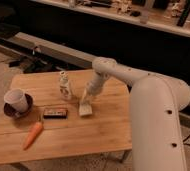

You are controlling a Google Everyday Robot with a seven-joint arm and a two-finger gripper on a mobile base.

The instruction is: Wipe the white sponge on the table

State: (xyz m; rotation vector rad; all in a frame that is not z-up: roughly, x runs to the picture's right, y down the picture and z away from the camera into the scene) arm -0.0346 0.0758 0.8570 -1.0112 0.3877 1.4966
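Gripper sits right over the white sponge, mid-table — grip state can't tell. Sponge is just right of the black bar, near the bottle — carrot and cup left.

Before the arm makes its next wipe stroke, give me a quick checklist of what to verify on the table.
1. White sponge lies flat on the table: cannot tell.
2. End effector sits directly above the sponge: ok.
3. End effector's hold on the sponge: cannot tell.
4. Patterned bottle stands apart from the sponge: ok.
5. Black bar lies close on the sponge's left, in the way of a leftward stroke: not ok.
6. Carrot and cup lie well away: ok.
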